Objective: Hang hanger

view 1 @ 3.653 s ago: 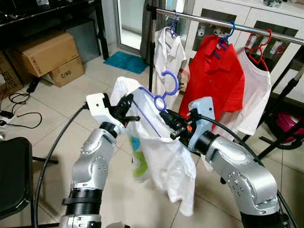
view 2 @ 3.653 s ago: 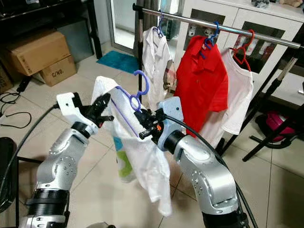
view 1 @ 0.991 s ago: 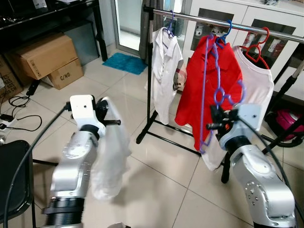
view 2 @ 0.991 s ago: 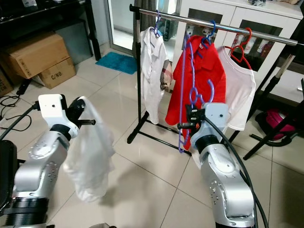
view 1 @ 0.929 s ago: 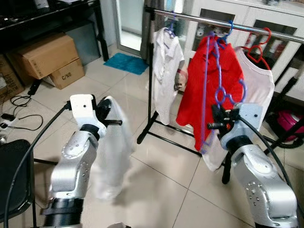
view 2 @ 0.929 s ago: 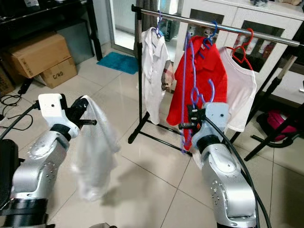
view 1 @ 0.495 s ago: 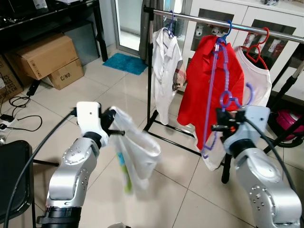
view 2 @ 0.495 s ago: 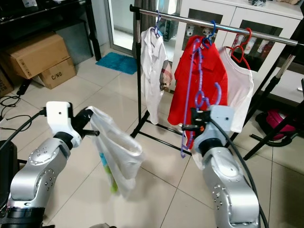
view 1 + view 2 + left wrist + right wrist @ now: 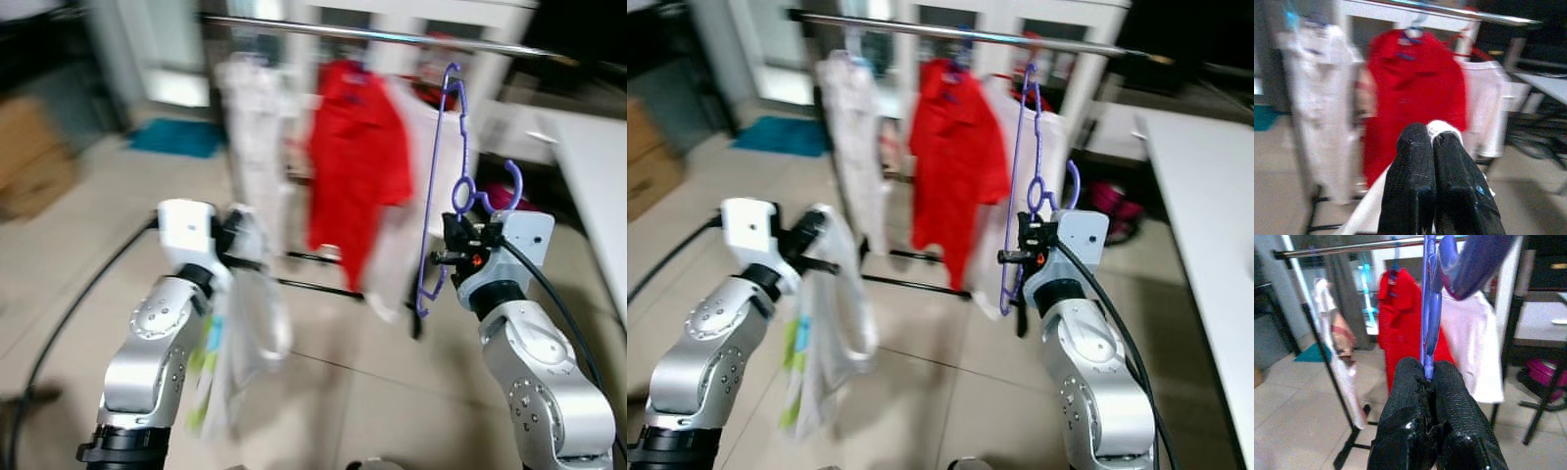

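Blurred tiled floor (image 9: 372, 392) spreads beneath a metal clothes rail (image 9: 392, 34) carrying, from the left, a white shirt (image 9: 250, 117), a red polo shirt (image 9: 353, 147) and a white T-shirt (image 9: 416, 147). On the left, the left gripper (image 9: 1431, 147) has its fingers pinched together on a white garment (image 9: 240, 333) that hangs down beside the arm. On the right, the right gripper (image 9: 1425, 374) has its fingers closed on a purple hanger (image 9: 441, 186), held on its side in front of the rail, its top near the bar.
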{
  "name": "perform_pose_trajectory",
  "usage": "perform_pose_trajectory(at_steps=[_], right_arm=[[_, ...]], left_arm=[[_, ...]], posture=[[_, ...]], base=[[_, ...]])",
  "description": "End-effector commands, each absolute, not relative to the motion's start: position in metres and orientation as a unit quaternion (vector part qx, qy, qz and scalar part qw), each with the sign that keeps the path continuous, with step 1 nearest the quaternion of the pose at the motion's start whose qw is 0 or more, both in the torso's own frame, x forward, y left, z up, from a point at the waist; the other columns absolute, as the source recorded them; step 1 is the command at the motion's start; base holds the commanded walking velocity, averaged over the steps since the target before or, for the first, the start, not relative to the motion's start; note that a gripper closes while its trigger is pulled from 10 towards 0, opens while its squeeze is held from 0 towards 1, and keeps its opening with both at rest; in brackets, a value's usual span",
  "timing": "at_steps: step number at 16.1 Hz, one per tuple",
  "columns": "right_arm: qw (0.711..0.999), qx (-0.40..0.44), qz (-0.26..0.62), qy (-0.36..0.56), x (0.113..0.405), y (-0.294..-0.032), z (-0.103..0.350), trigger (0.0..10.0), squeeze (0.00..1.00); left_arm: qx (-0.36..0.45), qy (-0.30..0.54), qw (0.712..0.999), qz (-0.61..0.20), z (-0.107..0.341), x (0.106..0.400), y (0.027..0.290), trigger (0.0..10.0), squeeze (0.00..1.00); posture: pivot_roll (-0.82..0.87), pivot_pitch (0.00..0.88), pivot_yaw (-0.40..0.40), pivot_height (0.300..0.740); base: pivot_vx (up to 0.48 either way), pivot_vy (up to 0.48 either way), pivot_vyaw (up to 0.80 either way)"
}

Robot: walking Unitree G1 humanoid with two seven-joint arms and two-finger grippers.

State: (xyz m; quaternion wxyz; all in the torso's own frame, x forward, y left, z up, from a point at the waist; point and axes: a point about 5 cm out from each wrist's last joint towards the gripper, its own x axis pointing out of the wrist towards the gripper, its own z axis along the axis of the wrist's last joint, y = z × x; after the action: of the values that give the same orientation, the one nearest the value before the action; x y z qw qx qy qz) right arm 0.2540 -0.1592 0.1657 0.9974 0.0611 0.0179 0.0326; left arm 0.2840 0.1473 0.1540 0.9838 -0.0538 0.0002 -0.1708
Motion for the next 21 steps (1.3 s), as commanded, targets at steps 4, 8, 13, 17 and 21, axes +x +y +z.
perform_pose_trajectory(at_steps=[4, 8, 13, 17, 21], right_arm=[[0.998, 0.057, 0.014, 0.014, 0.253, -0.162, 0.165, 10.0, 0.00], [0.999, 0.044, 0.028, 0.010, 0.254, -0.157, 0.165, 10.0, 0.00], [0.999, 0.033, 0.018, 0.003, 0.255, -0.158, 0.166, 10.0, 0.00], [0.999, 0.042, 0.000, -0.002, 0.254, -0.162, 0.167, 10.0, 0.00], [1.000, 0.006, 0.000, 0.010, 0.253, -0.162, 0.162, 10.0, 0.00]], left_arm=[[-0.068, -0.014, 0.979, -0.190, 0.166, 0.284, 0.147, 10.0, 0.00], [-0.070, -0.053, 0.992, -0.094, 0.164, 0.289, 0.163, 10.0, 0.00], [-0.023, -0.074, 0.992, -0.099, 0.166, 0.289, 0.162, 10.0, 0.00], [-0.024, 0.000, 0.988, -0.152, 0.154, 0.280, 0.163, 10.0, 0.00], [-0.045, 0.001, 0.995, -0.092, 0.151, 0.280, 0.174, 10.0, 0.00]], posture=[[-0.09, 0.000, 0.008, 0.740], [-0.09, 0.000, 0.010, 0.740], [-0.10, 0.000, 0.014, 0.740], [-0.10, 0.000, 0.019, 0.740], [-0.09, 0.000, 0.021, 0.740]], base=[[0.000, 0.000, -0.80], [0.000, 0.000, -0.80], [0.000, 0.000, -0.80], [0.000, 0.000, -0.80], [0.000, 0.000, -0.80]])
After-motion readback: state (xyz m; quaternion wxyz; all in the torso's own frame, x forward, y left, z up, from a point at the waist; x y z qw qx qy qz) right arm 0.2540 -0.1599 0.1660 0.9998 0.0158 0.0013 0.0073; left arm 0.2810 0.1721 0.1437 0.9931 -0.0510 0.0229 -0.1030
